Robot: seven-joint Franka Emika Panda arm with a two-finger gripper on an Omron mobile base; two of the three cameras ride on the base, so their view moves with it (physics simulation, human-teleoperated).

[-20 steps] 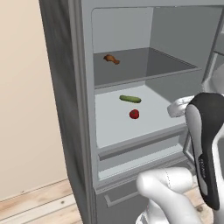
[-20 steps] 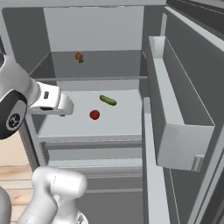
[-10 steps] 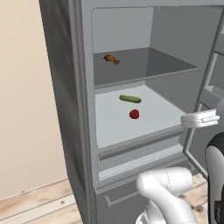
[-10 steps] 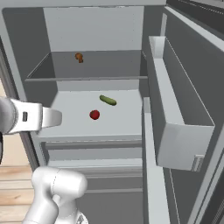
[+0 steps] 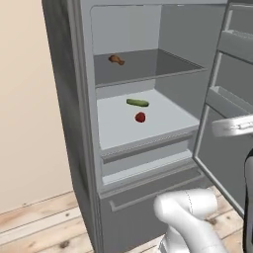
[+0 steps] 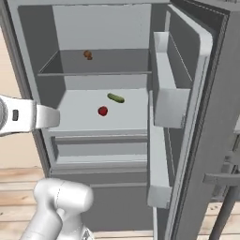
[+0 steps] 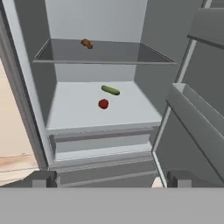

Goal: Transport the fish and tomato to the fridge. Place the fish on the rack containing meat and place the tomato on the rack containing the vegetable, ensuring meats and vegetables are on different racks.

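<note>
Looking straight into the open fridge point(image 7: 26, 100), a small brown piece of meat point(image 7: 86, 43) sits far back on the upper rack point(image 7: 122, 53), while on the white rack below point(image 7: 70, 109) a red tomato point(image 7: 103, 103) lies just in front of a green cucumber point(image 7: 110, 90), the door shelves point(image 7: 197, 113) standing off to the right.

One tomato point(image 7: 103, 103), one cucumber point(image 7: 110, 90) at its one o'clock, one piece of meat point(image 7: 86, 43), two racks point(image 7: 78, 114).
</note>
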